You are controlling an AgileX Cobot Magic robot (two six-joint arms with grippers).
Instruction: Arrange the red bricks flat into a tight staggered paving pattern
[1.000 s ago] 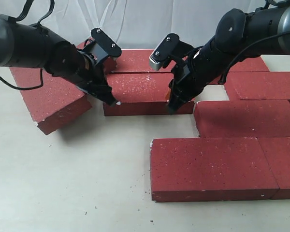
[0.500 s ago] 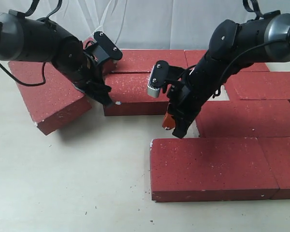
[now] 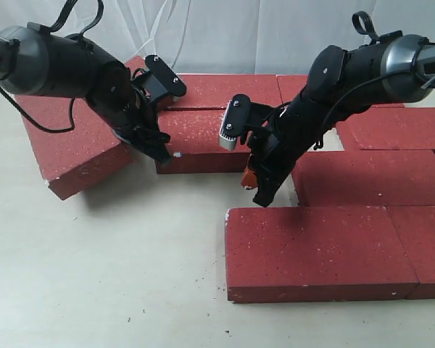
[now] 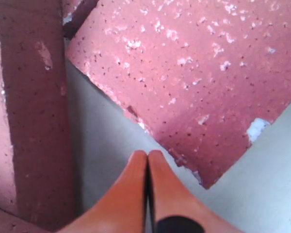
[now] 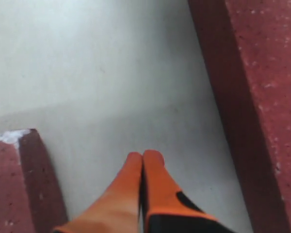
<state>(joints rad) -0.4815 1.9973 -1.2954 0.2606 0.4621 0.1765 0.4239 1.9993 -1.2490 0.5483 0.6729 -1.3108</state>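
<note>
Several red bricks lie flat on the pale table. A loose brick (image 3: 76, 148) sits skewed at the left, apart from the rest. Just to its right lies the middle brick (image 3: 203, 134). My left gripper (image 3: 162, 151) is shut and empty, its tip low in the gap between these two; the left wrist view shows its gripper (image 4: 148, 155) over bare table beside the skewed brick (image 4: 199, 73). My right gripper (image 3: 261, 196), also shut and empty, points down at the table between the middle brick and the front brick (image 3: 312, 250). The right wrist view shows its gripper (image 5: 144, 156) above bare table.
Two bricks (image 3: 221, 90) form a back row by the white curtain. More bricks (image 3: 370, 174) lie side by side at the right, reaching the view's edge. Bare table (image 3: 109, 275) spreads across the front left.
My right gripper has left the middle brick's right end and swung down towards the front brick. The loose left brick has shifted slightly to the left. The left gripper's tip has barely moved.
</note>
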